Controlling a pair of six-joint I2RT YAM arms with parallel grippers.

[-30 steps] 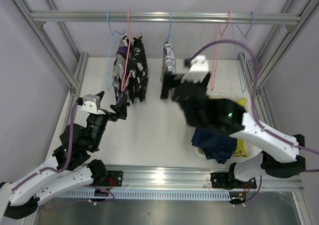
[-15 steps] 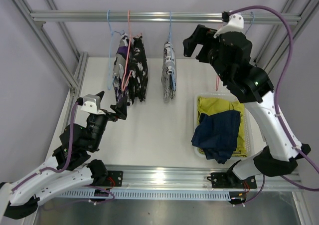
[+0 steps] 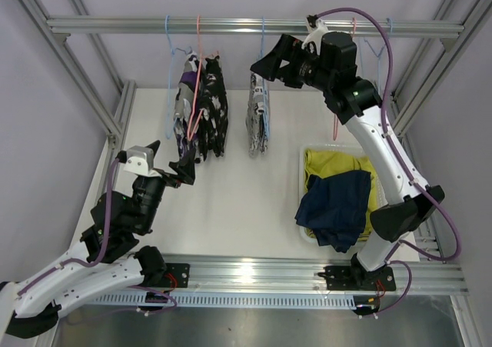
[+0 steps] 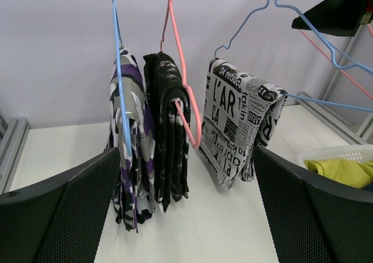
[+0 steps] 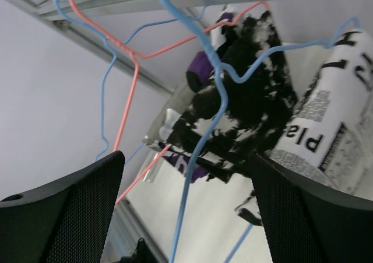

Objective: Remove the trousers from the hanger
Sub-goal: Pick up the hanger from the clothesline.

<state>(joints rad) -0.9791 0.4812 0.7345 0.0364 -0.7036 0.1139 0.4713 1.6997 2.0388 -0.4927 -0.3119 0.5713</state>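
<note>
Top external view, nearest first: both arm bases sit at the front edge of the white table (image 3: 231, 208). The left gripper (image 3: 183, 171) is raised well above the tabletop, its fingers spread fully and gripping nothing. In its wrist view all three hanging pairs lie ahead of the gap between the fingers, apart from them.

On the right a white basket (image 3: 301, 170) stands on the table. The yellow-green trousers (image 3: 338, 166) lie in it, with the navy trousers (image 3: 338, 208) heaped over them and spilling over the near rim.

Further back, three pairs hang folded over wire hangers. The purple camouflage trousers (image 3: 181, 124) are on the left blue hanger (image 3: 167, 62), and the black-and-white trousers (image 3: 214, 108) are just beside them on a pink hanger (image 3: 199, 55). Apart to the right, the newsprint trousers (image 3: 257, 116) hang on the middle blue hanger (image 3: 263, 43).

The right gripper (image 3: 265, 61) is raised beside that hanger's neck, above the newsprint trousers, its fingers wide apart and clamped on nothing. In its wrist view the blue wire runs through the space between the fingers; whether a finger touches it I cannot tell.

Farthest back, the hooks hang on an aluminium rail (image 3: 115, 25), which also carries a second pink hanger (image 3: 336, 128) and a far blue hanger (image 3: 389, 28) at the right. Frame posts and plain pale walls surround the table.
</note>
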